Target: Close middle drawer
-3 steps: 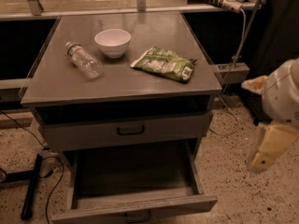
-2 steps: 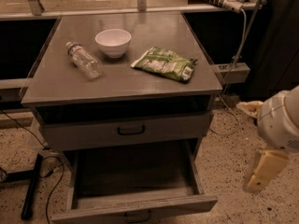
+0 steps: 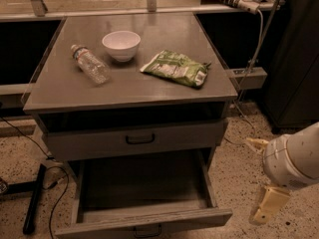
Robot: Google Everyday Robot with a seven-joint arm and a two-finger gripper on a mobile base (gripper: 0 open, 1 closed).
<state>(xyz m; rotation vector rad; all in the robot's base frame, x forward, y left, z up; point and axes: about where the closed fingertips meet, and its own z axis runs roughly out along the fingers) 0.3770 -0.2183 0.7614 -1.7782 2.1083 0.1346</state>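
Observation:
The middle drawer (image 3: pixel 144 218) is pulled far out of the grey cabinet. It is wide and shallow, with a low front panel, and its inside looks empty. Its black handle (image 3: pixel 147 230) sits at the bottom edge of the picture. My gripper (image 3: pixel 258 180) hangs low at the right, beside the drawer's right front corner and apart from it. Its cream fingers (image 3: pixel 269 208) are spread and hold nothing.
The drawer above (image 3: pixel 139 139), with a taller front, sticks out slightly. On the cabinet top (image 3: pixel 129 88) lie a plastic bottle (image 3: pixel 90 63), a white bowl (image 3: pixel 121 45) and a green chip bag (image 3: pixel 175 67). Cables (image 3: pixel 30 133) and a black bar (image 3: pixel 34 198) lie on the floor at left.
My gripper has moved down and a little left in the picture, nearer the open drawer's right front corner. The drawers and the things on top have not moved.

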